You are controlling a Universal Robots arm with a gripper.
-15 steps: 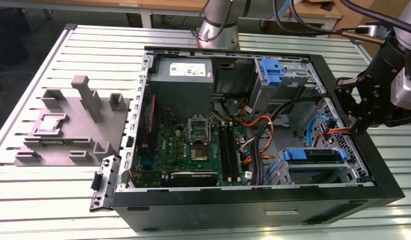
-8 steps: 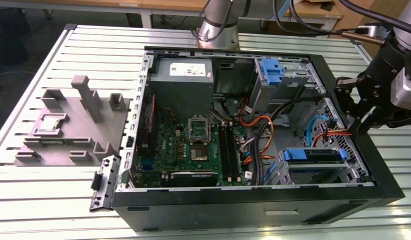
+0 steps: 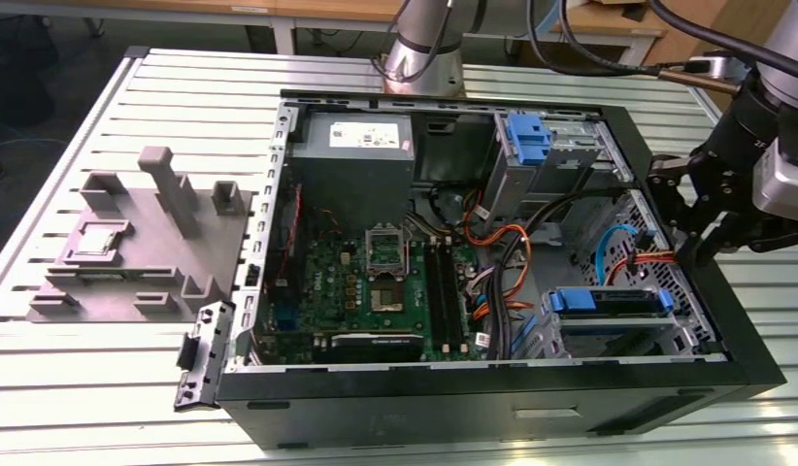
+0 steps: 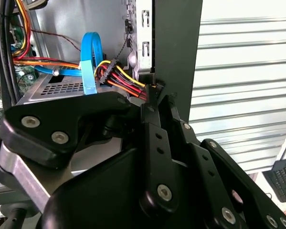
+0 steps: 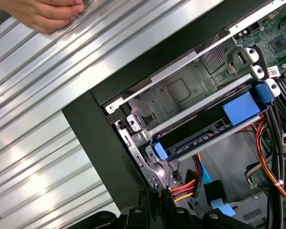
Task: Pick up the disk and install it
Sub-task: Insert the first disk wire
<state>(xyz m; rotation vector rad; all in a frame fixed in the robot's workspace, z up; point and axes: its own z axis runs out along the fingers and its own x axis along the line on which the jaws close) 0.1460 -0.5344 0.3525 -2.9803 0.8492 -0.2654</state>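
Claw (image 3: 694,254) (grip state unclear) hovers by the case wall (image 3: 748,320), disk (image 3: 609,301) seated.

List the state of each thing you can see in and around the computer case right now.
Computer case: side panel off, interior exposed.
Disk: seated in its bay, blue carrier showing.
Claw: at the case's edge, holding nothing visible.
Hand: resting on the slatted table.

Open computer case on a slatted table

The black open computer case (image 3: 503,388) lies on the slatted metal table (image 3: 115,388); the grey plastic fixture block (image 3: 140,243) sits beside it on the exterior view's left, and the blue-framed silver disk (image 3: 609,303) sits inside near its right wall.
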